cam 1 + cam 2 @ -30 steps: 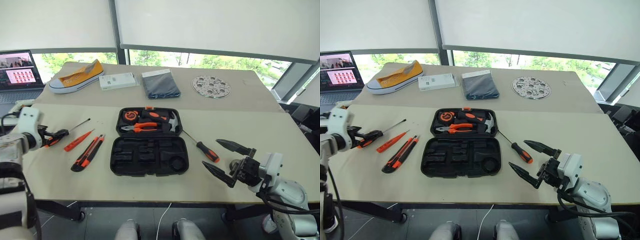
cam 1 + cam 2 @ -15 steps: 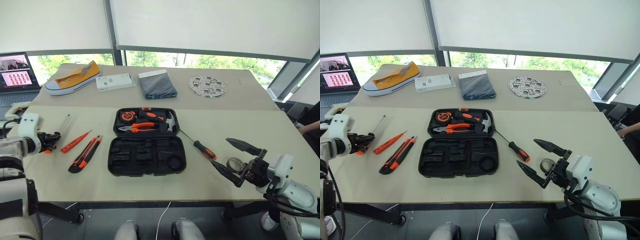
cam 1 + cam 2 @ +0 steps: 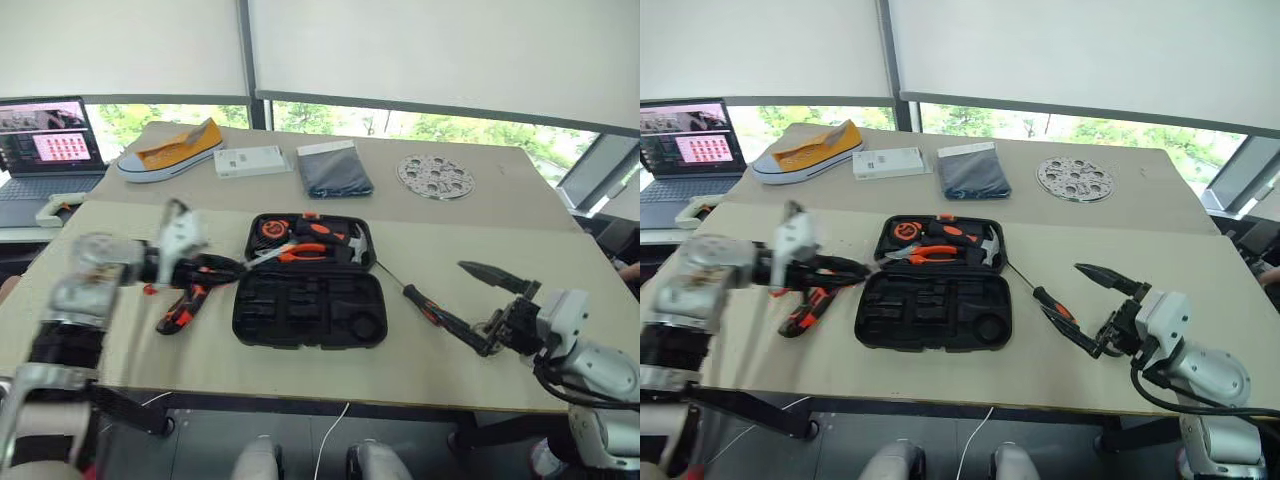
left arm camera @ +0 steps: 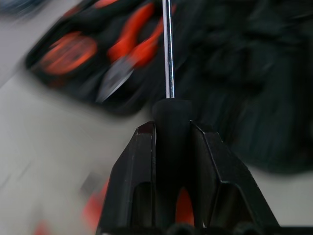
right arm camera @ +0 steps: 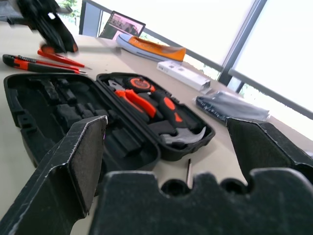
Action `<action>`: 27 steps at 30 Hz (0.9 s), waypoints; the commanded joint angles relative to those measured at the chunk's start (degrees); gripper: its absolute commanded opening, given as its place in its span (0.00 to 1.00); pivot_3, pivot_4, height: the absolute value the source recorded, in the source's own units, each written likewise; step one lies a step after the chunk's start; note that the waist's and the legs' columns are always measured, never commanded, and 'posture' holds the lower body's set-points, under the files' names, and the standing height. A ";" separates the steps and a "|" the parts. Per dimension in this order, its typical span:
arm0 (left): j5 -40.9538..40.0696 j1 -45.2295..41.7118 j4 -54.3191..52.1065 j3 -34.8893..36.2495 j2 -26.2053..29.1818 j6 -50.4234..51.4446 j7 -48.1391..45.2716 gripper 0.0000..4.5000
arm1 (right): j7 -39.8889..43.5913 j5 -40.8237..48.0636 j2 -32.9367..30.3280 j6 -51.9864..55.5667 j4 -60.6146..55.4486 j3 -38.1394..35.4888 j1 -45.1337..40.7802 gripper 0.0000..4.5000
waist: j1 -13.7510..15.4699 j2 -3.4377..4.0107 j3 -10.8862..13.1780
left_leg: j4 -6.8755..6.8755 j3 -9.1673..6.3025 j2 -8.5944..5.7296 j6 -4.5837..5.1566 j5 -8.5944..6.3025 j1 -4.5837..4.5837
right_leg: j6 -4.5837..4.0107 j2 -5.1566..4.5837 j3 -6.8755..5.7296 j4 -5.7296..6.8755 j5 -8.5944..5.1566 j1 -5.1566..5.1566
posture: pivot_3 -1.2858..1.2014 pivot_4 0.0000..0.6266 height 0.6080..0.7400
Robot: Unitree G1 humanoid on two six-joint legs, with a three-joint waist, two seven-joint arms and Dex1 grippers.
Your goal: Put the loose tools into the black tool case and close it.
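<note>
Early stage: left pincer [image 4: 171,142] clamps one black-handled screwdriver [image 4: 168,63] beside the open case [image 3: 310,310], right pincer [image 3: 1090,310] gapes empty; second screwdriver [image 3: 420,303], orange screwdriver [image 5: 61,58] and knife [image 5: 29,63] lie on the table [image 3: 300,370], lid open.

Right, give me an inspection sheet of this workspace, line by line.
Surface: pale table, two boards butted together.
Job's things: black tool case open and flat, near half's slots unfilled; utility knife left of it; second screwdriver right of it; slim orange screwdriver beside the knife.
Clutter: yellow sneaker, white box, dark folded cloth, perforated metal disc, laptop.
Grippers: left tool shut on a black-handled screwdriver, shaft over the case; right tool open, holding nothing.
Cables: one hanging below the table's front edge.
Surroundings: windows with lowered blinds.
</note>
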 commanded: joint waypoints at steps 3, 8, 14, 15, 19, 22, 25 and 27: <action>7.35 -6.44 -1.49 -6.41 -3.83 -0.38 4.41 0.15 | 0.77 -0.01 -0.96 2.02 -0.29 1.34 -1.91 1.00 | -0.53 0.10 0.06 | 0.00 -0.05 -0.01 0.01 0.01 0.06 | 0.05 0.08 0.08 0.08 -0.02 0.00 | 0.52 0.24 1.00; 12.47 -9.59 4.54 -10.79 -6.56 -6.45 5.76 0.15 | -0.65 -0.18 -0.55 3.31 -2.52 1.65 -1.18 1.00 | -0.72 0.18 0.04 | 0.00 -0.04 -0.08 0.01 0.01 0.14 | 0.17 0.07 0.18 0.07 -0.03 0.03 | 0.52 0.24 1.00; 16.11 -10.92 6.73 -13.64 -6.35 -7.35 3.86 0.15 | -2.71 -0.69 -0.02 4.51 -4.79 1.67 -0.23 1.00 | -0.38 0.19 0.05 | 0.03 -0.04 -0.10 0.02 0.01 0.00 | 0.16 0.05 0.19 0.03 -0.01 -0.02 | 0.52 0.24 1.00; 16.33 -10.47 6.41 -13.95 -6.11 -7.33 3.39 0.15 | -2.97 -0.75 0.00 4.58 -5.06 1.65 -0.03 1.00 | -0.37 0.19 0.05 | 0.03 -0.04 -0.10 0.02 0.01 0.01 | 0.16 0.05 0.19 0.02 -0.01 -0.02 | 0.52 0.24 1.00; 17.76 -9.62 6.05 -14.12 -6.31 -5.83 4.31 0.15 | -3.74 -0.89 0.11 4.87 -5.84 1.84 0.25 1.00 | -0.38 0.19 0.05 | 0.03 -0.04 -0.10 0.02 0.01 0.00 | 0.16 0.04 0.19 0.02 -0.01 -0.02 | 0.52 0.24 1.00; 18.35 -9.99 6.37 -14.40 -7.58 -5.98 5.29 0.15 | -4.18 -0.93 0.22 5.09 -6.26 2.05 0.32 1.00 | -0.36 0.19 0.05 | 0.03 -0.04 -0.09 0.02 0.01 0.02 | 0.17 0.05 0.19 0.03 -0.02 -0.01 | 0.52 0.24 1.00; 18.70 -10.81 6.36 -14.46 -9.29 -5.00 5.81 0.15 | -4.50 -0.81 0.32 5.40 -6.89 2.36 0.62 1.00 | -0.21 0.20 0.05 | 0.03 -0.04 -0.10 0.02 0.01 0.03 | 0.18 0.04 0.19 0.03 -0.02 0.00 | 0.52 0.24 1.00; 19.64 -11.47 6.93 -14.47 -10.23 -4.69 7.02 0.15 | -4.77 -0.80 0.48 5.57 -7.22 2.57 0.77 1.00 | 0.09 0.20 0.05 | 0.04 -0.04 -0.11 0.02 0.01 0.03 | 0.20 0.03 0.19 0.03 -0.03 0.01 | 0.52 0.24 1.00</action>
